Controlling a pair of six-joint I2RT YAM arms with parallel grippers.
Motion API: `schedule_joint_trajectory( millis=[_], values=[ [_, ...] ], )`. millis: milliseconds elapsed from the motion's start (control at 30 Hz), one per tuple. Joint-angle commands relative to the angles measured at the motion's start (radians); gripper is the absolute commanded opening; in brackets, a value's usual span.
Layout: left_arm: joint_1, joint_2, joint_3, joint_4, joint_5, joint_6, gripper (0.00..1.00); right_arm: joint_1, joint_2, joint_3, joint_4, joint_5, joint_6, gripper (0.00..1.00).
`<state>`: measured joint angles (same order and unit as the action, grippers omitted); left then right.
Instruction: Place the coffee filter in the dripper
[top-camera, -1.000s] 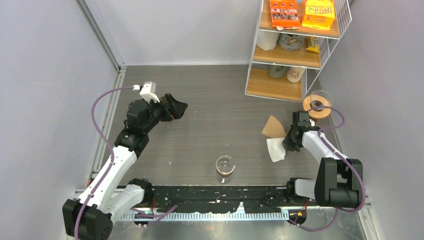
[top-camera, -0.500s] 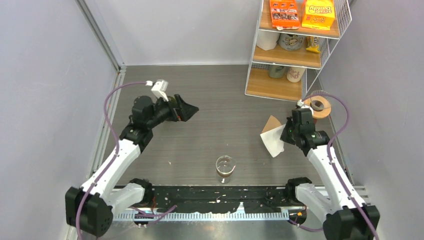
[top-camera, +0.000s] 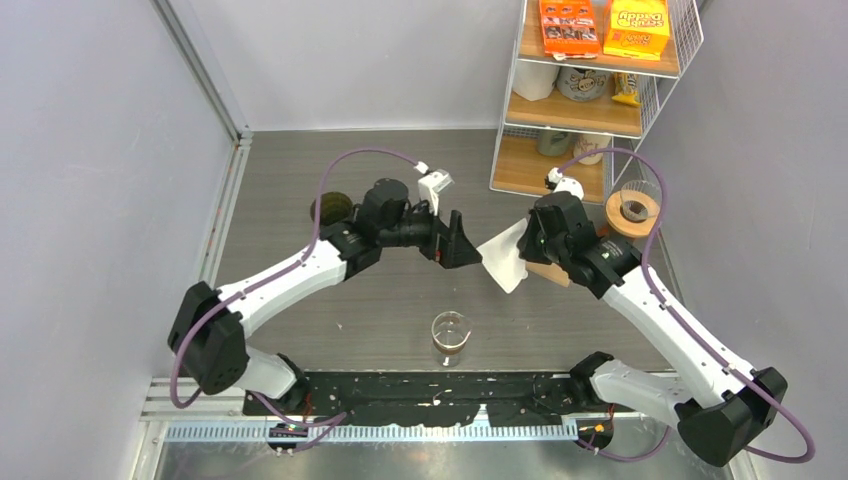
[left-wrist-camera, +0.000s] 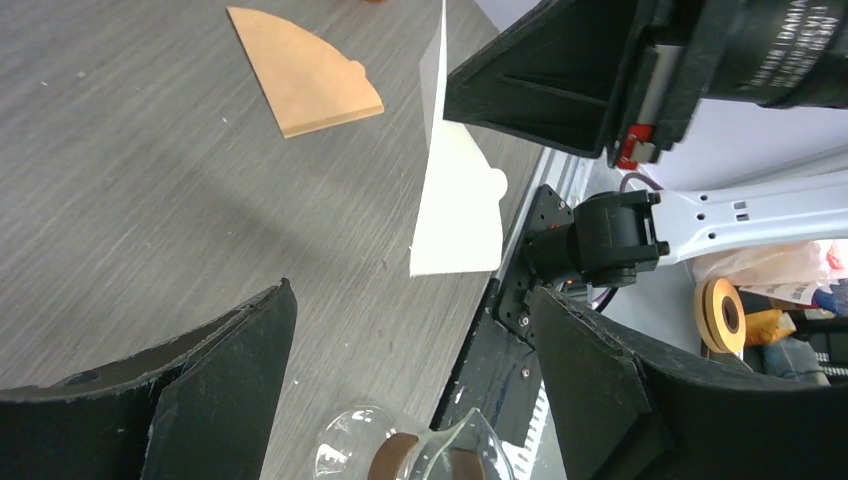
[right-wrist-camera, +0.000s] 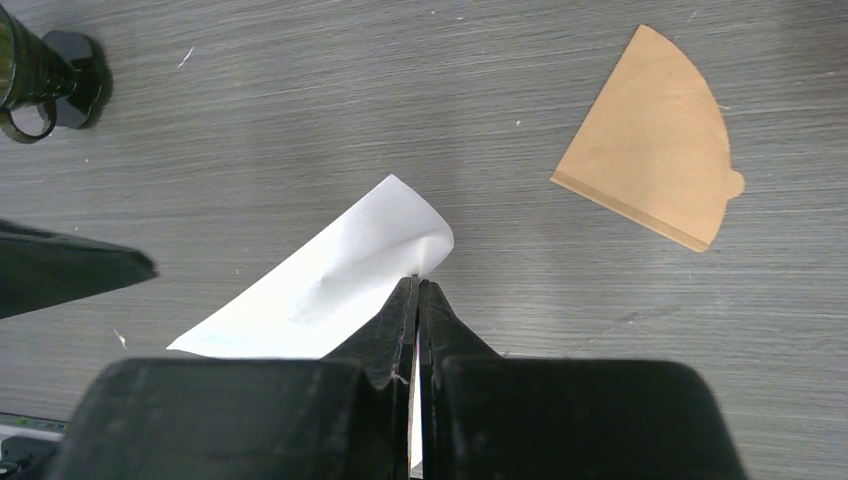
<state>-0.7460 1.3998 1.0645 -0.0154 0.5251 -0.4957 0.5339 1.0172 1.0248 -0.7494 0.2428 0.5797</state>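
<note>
My right gripper (top-camera: 524, 250) is shut on a white paper coffee filter (top-camera: 505, 262) and holds it above the table near the centre; in the right wrist view the filter (right-wrist-camera: 330, 285) sticks out left of the closed tips (right-wrist-camera: 417, 285). My left gripper (top-camera: 462, 245) is open and empty, just left of the filter, which hangs ahead of its fingers in the left wrist view (left-wrist-camera: 455, 195). A glass dripper with a wooden collar (top-camera: 632, 210) stands at the right. A brown filter (right-wrist-camera: 655, 140) lies flat on the table.
A glass carafe with a brown collar (top-camera: 450, 335) stands near the front centre, below my left gripper (left-wrist-camera: 420, 455). A dark glass cup with a handle (top-camera: 332, 208) stands at left centre. A wire shelf rack (top-camera: 590, 100) with boxes and mugs stands at the back right.
My right gripper has lifted the white filter off the table and carried it left toward the centre. My left arm has swung right to meet it, uncovering the dark cup.
</note>
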Motion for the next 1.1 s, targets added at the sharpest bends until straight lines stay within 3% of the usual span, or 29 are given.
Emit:
schedule_joint_trajectory(
  millis=[0, 167, 333, 500, 700, 1067],
  values=[
    [-0.041, 0.063, 0.075, 0.005, 0.018, -0.020, 0.93, 0.034, 0.016, 0.043, 0.044, 0.010, 0.046, 0.06],
    [-0.064, 0.113, 0.122, -0.035, -0.019, -0.010, 0.86, 0.063, 0.006, 0.041, 0.069, -0.012, 0.056, 0.06],
    [-0.067, 0.144, 0.145, -0.030, -0.021, -0.025, 0.69, 0.075, -0.003, 0.016, 0.114, -0.072, 0.054, 0.07],
    [-0.067, 0.159, 0.159, -0.032, -0.018, -0.046, 0.41, 0.077, -0.002, -0.002, 0.126, -0.102, 0.040, 0.09],
    [-0.067, 0.142, 0.148, -0.035, -0.040, -0.049, 0.00, 0.078, -0.026, -0.024, 0.130, -0.076, 0.017, 0.18],
    [-0.057, 0.025, 0.068, 0.009, 0.082, 0.036, 0.00, 0.076, -0.130, -0.143, 0.158, 0.105, -0.109, 0.65]
  ],
)
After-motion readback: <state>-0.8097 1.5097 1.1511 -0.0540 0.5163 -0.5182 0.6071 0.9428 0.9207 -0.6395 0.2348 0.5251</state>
